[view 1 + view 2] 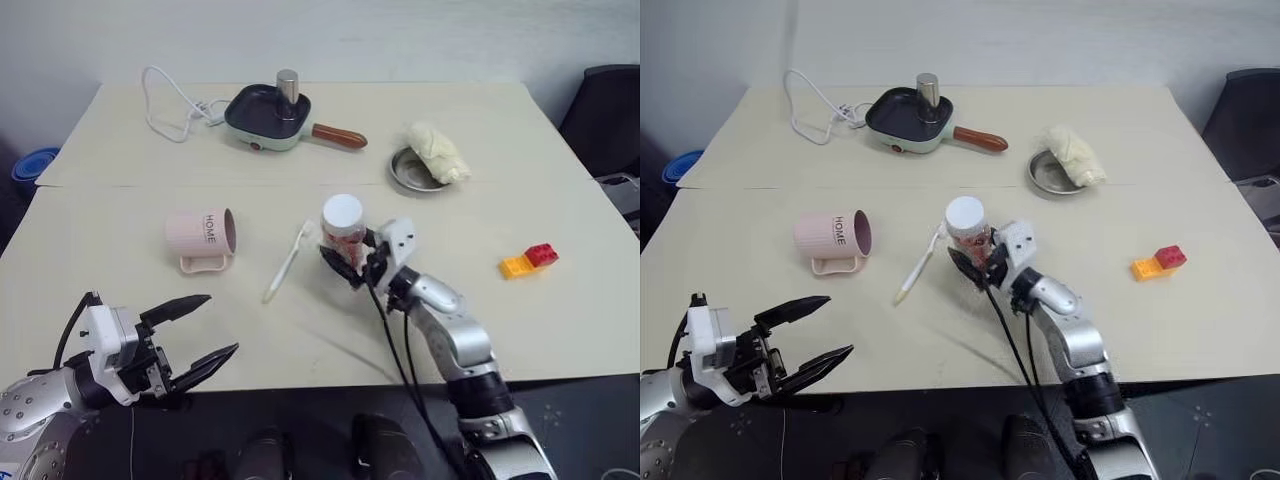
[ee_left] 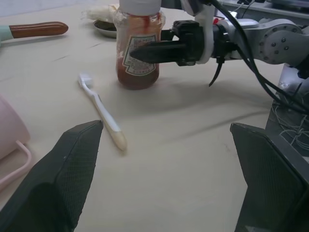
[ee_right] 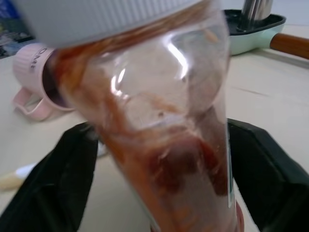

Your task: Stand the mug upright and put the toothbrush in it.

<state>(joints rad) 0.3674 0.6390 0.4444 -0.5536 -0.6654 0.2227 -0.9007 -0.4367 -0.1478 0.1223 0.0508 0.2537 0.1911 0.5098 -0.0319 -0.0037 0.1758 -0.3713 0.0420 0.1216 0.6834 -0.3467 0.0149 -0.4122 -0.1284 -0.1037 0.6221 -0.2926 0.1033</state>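
The pale pink mug lies on its side left of the table's middle, with its dark mouth facing right and its handle on the tabletop toward me. To its right the white toothbrush lies flat, bristle head pointing away. Just right of the brush stands a white-capped jar of orange stuff. My right gripper is closing on the jar's lower part, one finger on each side. My left gripper hangs open and empty at the table's near left edge, well short of the mug.
At the back stands a green electric pan with a steel cup in it, a brown handle and a white cord. A metal dish holds a pale lump. Red and orange bricks lie at the right. A black chair stands at the far right.
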